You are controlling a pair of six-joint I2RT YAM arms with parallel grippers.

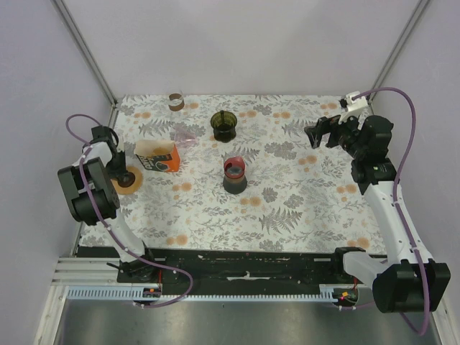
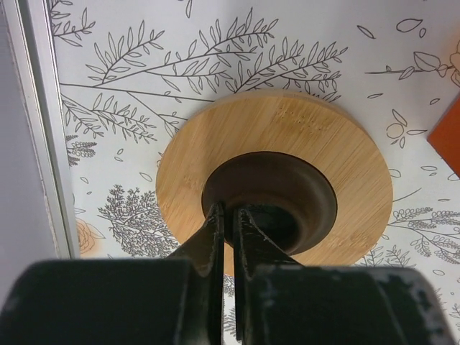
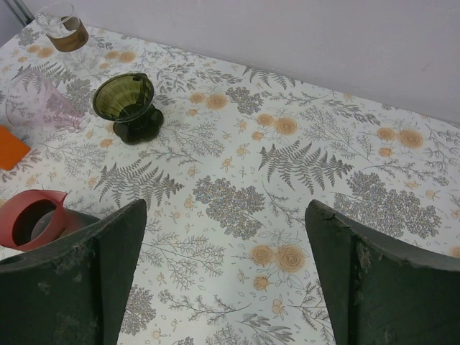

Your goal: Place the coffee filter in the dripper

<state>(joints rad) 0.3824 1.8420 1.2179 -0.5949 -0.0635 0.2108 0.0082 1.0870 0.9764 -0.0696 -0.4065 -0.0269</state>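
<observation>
A dripper, a dark funnel (image 2: 287, 180) set in a round wooden collar (image 2: 302, 136), sits at the table's left edge (image 1: 129, 180). My left gripper (image 2: 228, 208) is shut on the funnel's near rim, one finger inside and one outside; from above it (image 1: 122, 172) hangs right over the dripper. Just right of it stands an orange box (image 1: 159, 158) with a white stack showing at its top (image 1: 149, 149); no single coffee filter can be told apart. My right gripper (image 3: 226, 208) hovers open and empty above the far right of the table (image 1: 322, 133).
A green glass dripper (image 1: 223, 125) stands at the back middle. A black dripper with a red rim (image 1: 234, 175) stands mid-table. A clear pink cone (image 1: 183, 134) lies behind the orange box. A small glass (image 1: 176, 101) sits by the back wall. The metal frame rail (image 2: 39, 129) runs close by the wooden collar.
</observation>
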